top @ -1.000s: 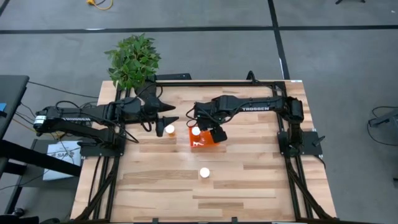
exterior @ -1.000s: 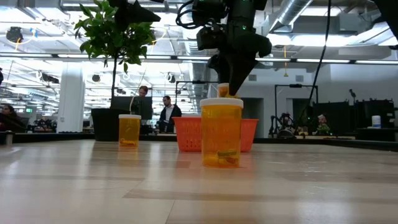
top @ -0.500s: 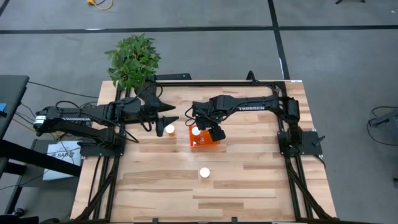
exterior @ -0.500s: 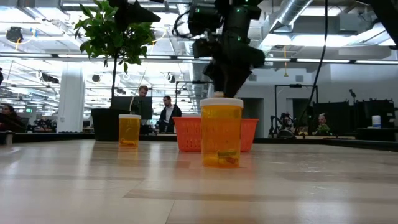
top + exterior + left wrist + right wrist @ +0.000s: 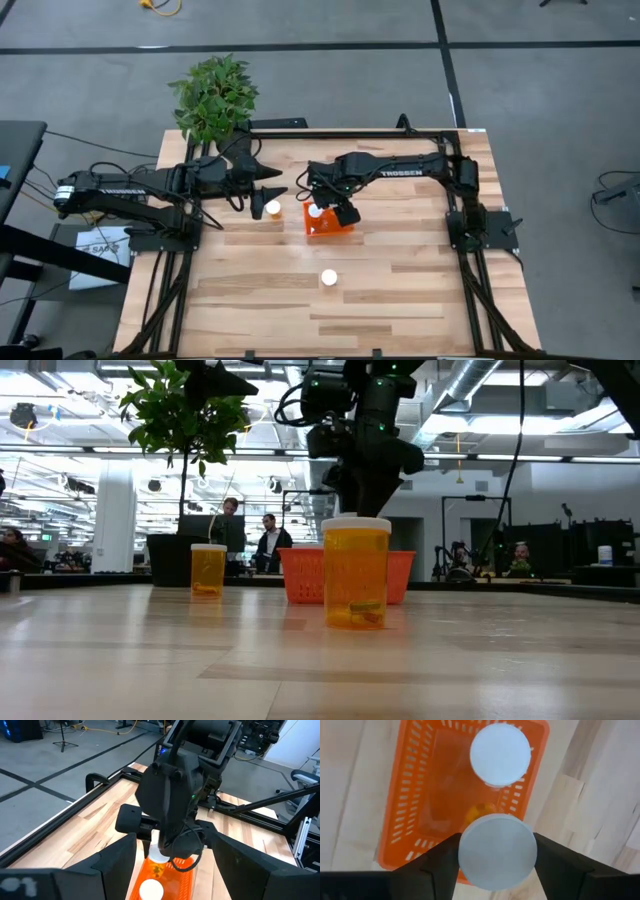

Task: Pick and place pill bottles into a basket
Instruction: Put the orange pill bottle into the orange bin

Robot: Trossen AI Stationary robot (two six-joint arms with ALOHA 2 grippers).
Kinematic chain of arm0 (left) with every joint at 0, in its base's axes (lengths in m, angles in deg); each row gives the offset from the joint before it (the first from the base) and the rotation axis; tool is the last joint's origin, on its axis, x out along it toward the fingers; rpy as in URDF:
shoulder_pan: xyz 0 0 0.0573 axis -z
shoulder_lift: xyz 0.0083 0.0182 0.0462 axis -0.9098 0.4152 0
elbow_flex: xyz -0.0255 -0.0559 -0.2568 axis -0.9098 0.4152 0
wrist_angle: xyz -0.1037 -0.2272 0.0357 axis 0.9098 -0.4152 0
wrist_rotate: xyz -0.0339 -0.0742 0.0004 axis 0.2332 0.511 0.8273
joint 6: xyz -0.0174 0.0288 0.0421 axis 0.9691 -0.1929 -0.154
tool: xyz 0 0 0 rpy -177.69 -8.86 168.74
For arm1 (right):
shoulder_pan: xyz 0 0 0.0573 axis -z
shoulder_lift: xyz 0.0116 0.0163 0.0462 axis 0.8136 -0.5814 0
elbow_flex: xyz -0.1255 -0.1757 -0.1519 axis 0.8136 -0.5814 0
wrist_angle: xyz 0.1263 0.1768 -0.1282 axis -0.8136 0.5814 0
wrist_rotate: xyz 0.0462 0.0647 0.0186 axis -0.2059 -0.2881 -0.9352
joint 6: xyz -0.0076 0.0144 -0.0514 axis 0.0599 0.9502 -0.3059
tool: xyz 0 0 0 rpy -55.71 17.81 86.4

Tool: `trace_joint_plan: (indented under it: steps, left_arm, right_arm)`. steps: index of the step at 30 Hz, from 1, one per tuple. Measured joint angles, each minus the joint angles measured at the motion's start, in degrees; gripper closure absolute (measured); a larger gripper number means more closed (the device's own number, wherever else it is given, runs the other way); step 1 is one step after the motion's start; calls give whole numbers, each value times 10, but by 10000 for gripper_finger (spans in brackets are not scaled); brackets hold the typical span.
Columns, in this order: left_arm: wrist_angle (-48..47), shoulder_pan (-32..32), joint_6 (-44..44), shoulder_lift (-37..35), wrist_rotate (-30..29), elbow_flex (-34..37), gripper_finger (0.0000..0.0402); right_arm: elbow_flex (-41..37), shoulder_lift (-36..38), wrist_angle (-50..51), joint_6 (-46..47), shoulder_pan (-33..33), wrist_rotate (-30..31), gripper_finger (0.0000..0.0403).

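The orange basket stands mid-table and also shows in the right wrist view. One pill bottle stands inside it, white cap up. My right gripper hangs over the basket, shut on a second pill bottle. A third bottle stands upright left of the basket, and a fourth stands nearer the front edge. My left gripper is open and empty, just far of the third bottle, pointing at the basket. My right gripper pinches the pill bottle between its two fingers, which stand on either side at the cap's edge. The fingers come from above, pointing down. The bottle stays upright, cap up, over the basket. The body shows below the cap.
A potted plant stands at the table's far left corner. In the low view the front bottle stands before the basket, with the left bottle beside it. People show in the room behind. Bare wood lies near and right of the basket.
My right gripper has gone down toward the basket and slightly toward the table's left, still shut on its bottle. In the low view the bottle has sunk out of sight behind the front bottle's cap.
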Motion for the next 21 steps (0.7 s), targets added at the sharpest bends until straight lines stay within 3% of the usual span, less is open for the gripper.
trace_joint_plan:
  steps: [6, 14, 21]
  left_arm:
    - [0, 0, 0, 0, 0, 0, 152]
    - [2, 0, 3, 0, 5, 0, 152]
    - [7, 0, 3, 0, 5, 0, 152]
  right_arm:
    - [0, -6, -6, -7, 3, -13, 211]
    - [0, -6, -10, -4, 4, -13, 179]
    - [0, -6, -13, -2, 2, -18, 210]
